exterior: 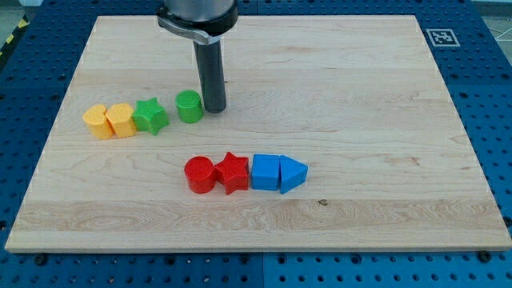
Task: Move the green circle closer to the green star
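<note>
The green circle [190, 106] stands on the wooden board at the view's upper left. The green star [150, 117] lies just to its left, with a small gap between them. My tip [214, 108] is down on the board right beside the green circle's right side, touching it or nearly so. The rod rises straight up from there to the arm at the view's top.
Two yellow blocks [110, 121] sit in a row against the green star's left side. Lower in the middle, a red circle [199, 174], a red star [232, 172], a blue cube [266, 172] and a blue wedge [293, 174] form a row. The board [360, 120] has a marker tag [442, 37] beyond its top right corner.
</note>
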Available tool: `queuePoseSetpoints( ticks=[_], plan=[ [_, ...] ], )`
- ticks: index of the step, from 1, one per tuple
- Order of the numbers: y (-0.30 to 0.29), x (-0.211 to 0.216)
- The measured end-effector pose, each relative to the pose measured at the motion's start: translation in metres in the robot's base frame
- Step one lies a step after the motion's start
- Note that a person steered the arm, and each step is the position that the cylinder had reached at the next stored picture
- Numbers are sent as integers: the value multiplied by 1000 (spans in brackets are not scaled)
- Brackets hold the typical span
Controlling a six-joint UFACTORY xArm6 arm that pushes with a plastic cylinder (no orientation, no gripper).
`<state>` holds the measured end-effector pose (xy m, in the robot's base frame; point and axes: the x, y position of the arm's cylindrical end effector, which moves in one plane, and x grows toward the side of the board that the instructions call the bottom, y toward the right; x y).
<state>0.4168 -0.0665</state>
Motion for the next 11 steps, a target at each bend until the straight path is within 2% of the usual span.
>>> queuePoseSetpoints(
  ticks=[2, 3, 4, 11],
  plan=[
    [0, 8],
    [1, -13],
    [-5, -15],
    [-13, 13]
  ],
)
